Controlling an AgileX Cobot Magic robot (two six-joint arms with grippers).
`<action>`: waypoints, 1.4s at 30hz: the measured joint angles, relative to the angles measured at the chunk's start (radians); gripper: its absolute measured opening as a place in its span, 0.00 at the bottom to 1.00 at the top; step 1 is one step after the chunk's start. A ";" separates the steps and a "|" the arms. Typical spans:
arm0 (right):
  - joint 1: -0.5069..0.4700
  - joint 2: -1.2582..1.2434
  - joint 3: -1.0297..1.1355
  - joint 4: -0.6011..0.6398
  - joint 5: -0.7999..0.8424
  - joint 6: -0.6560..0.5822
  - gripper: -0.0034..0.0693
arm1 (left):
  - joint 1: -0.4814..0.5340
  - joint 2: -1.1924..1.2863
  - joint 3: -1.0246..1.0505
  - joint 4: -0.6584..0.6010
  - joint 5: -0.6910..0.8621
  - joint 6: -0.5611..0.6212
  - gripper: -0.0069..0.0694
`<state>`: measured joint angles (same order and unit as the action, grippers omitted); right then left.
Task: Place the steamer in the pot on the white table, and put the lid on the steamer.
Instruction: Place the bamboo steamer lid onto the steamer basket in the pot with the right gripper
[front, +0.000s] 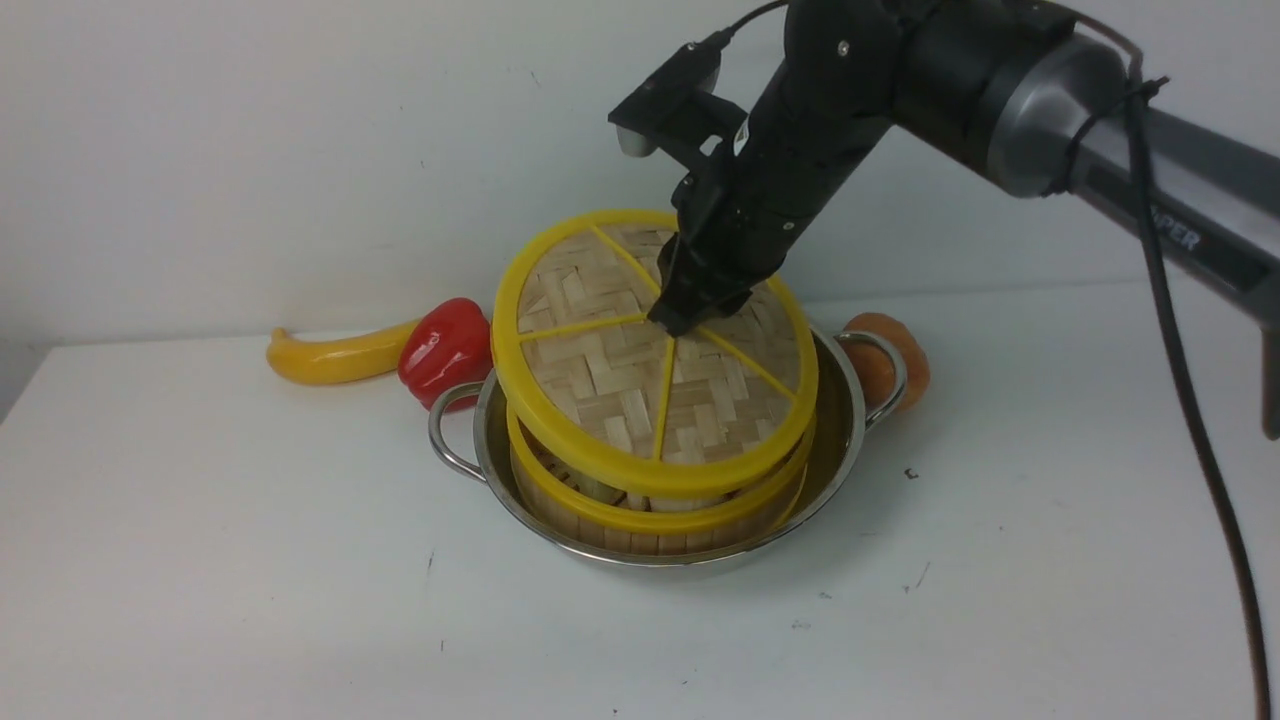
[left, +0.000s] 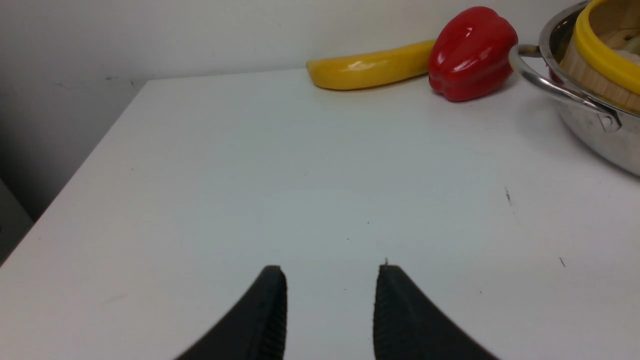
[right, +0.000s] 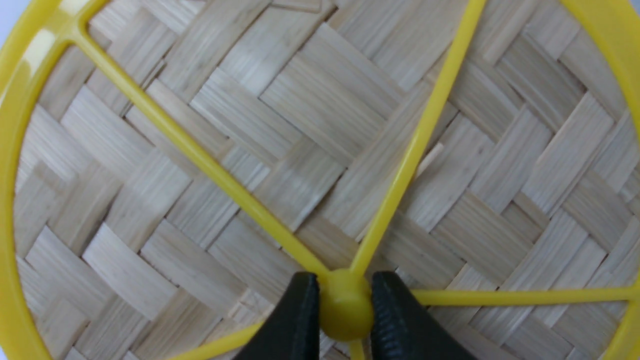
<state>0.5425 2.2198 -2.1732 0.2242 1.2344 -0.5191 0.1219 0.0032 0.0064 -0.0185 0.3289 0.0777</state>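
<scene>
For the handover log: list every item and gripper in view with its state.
lid: tilted, above steamer, held by its knob
steamer: upright in pot
pot: on white table
right gripper: shut on lid
left gripper: open, empty
red pepper: beside pot

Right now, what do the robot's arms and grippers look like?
The right arm is glossy black with a silver-grey joint band, white lettering and a black cable alongside. The right gripper and left gripper have matte black, tapered fingers with ribbed inner pads.
</scene>
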 joint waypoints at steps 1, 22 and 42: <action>0.000 0.000 0.000 -0.001 0.001 0.000 0.25 | 0.000 0.000 0.000 0.000 0.000 0.000 0.41; 0.000 0.062 0.000 0.010 0.004 0.003 0.25 | 0.000 0.000 0.000 0.000 0.000 0.000 0.41; 0.000 0.075 0.000 0.009 -0.031 0.002 0.25 | 0.000 0.000 0.000 0.000 0.000 0.000 0.41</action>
<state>0.5425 2.2952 -2.1732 0.2331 1.2036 -0.5169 0.1219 0.0032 0.0064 -0.0185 0.3289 0.0777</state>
